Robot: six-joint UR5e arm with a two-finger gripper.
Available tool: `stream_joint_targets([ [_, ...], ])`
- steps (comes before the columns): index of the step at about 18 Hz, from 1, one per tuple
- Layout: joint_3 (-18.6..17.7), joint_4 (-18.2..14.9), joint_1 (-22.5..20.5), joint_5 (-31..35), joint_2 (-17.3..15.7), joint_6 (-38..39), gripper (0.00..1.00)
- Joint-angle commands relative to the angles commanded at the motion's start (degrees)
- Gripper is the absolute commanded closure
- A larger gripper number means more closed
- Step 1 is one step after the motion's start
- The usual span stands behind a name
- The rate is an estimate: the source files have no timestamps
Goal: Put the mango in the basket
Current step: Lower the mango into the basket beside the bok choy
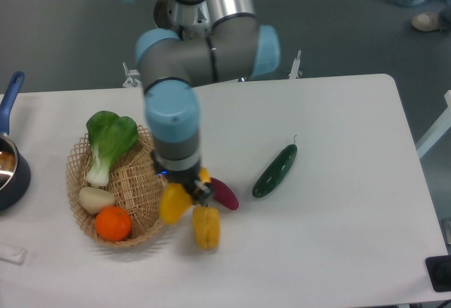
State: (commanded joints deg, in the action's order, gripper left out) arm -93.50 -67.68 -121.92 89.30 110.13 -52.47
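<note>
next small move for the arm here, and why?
Probably carry the mango left over the basket. The gripper seems to have it at the basket's right rim, high up, near the pepper and a purple vegetable. Finger state is hidden, so confirm the grasp first.

Yellow mango (174, 203) (orange-tinged) hangs tilted at the tan wicker basket (127, 181) rim's right edge.

We saw a white bench (338, 111) standing on grey-green floor (63, 26), evenly lit, a light shoe (428, 21) at the far edge.
</note>
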Motion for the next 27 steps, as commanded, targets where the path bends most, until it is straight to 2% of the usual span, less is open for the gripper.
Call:
stream_joint_targets([
  [4, -3.53, 0.27, 2.38, 0.0, -0.97, 0.27, 0.63],
  [9, -5.03, 0.7, 3.79, 0.0, -0.1, 0.62, 0.59],
  [12, -5.9, 3.25, 3.97, 0.0, 0.96, 0.79, 0.52],
  [15, -6.52, 5.27, 3.97, 0.0, 1.75, 0.71, 0.31],
  [16, -6.52, 5.28, 3.97, 0.0, 1.75, 0.71, 0.08],
  [17, -6.52, 5.28, 3.97, -0.09, 1.75, 0.71, 0.0],
  [24, -6.52, 5.02, 3.97, 0.09, 0.09, 0.7, 0.0],
  [27, -6.43, 5.1, 3.97, 0.09, -1.76, 0.79, 0.0],
])
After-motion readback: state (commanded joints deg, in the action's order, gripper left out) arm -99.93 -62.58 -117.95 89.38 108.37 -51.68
